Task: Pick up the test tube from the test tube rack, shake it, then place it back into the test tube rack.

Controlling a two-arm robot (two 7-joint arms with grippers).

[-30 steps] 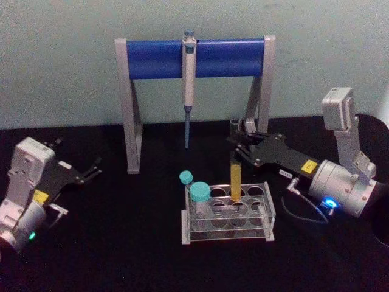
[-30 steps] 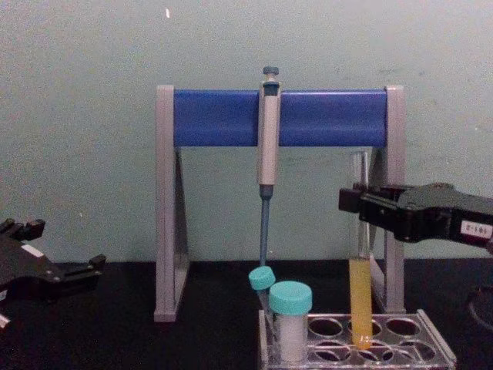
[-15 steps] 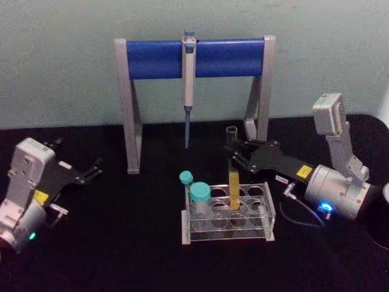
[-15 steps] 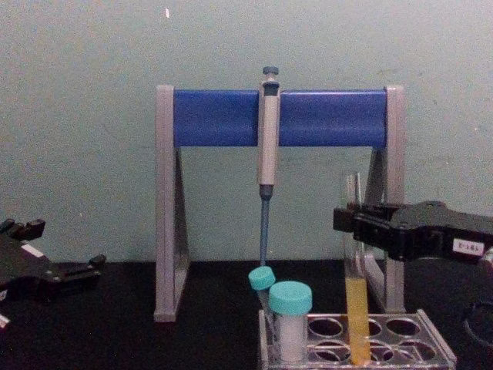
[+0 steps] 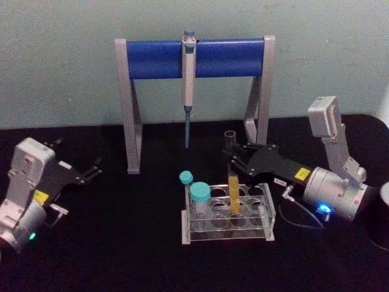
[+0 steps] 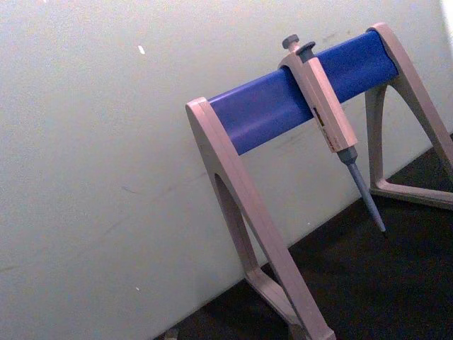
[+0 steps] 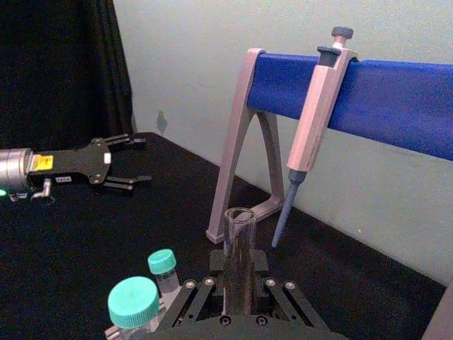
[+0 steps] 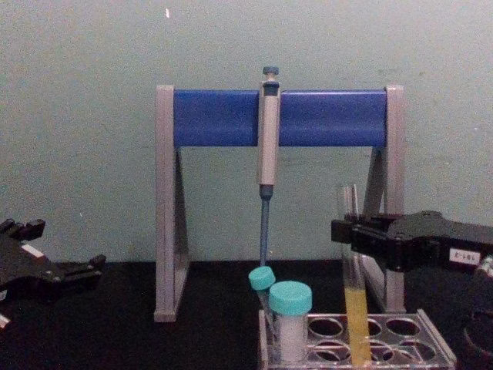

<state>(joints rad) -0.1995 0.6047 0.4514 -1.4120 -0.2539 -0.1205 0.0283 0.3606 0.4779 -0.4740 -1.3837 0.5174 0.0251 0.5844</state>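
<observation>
Test tube: the tall, slender clear glass test tube (image 5: pixel 234 190) with yellow liquid in its lower part stands upright, uncapped, its lower end inside a hole of the rack.
Rack: the low clear plastic test tube rack (image 5: pixel 228 235) with round holes sits on the black counter (image 5: pixel 121 243), in front of the stand.
Hole position: near the rack's middle, right of the capped tubes; whether the tube is fully seated cannot be told.
Right claw: the right claw (image 5: pixel 232 155) reaches in from the right, clamped on the tube's clear upper part, above the liquid and below the rim.
Neighbours: two shorter teal-capped tubes (image 5: pixel 199 193) occupy the rack's left end, apart from the test tube.
Behind: a grey-and-blue pipette stand (image 5: pixel 158 59) carries a hanging grey pipette (image 5: pixel 189 79).
Left claw: the left claw (image 5: pixel 76 155) lies at the counter's left, fingers apart, gripping nothing, well apart from the rack.
</observation>
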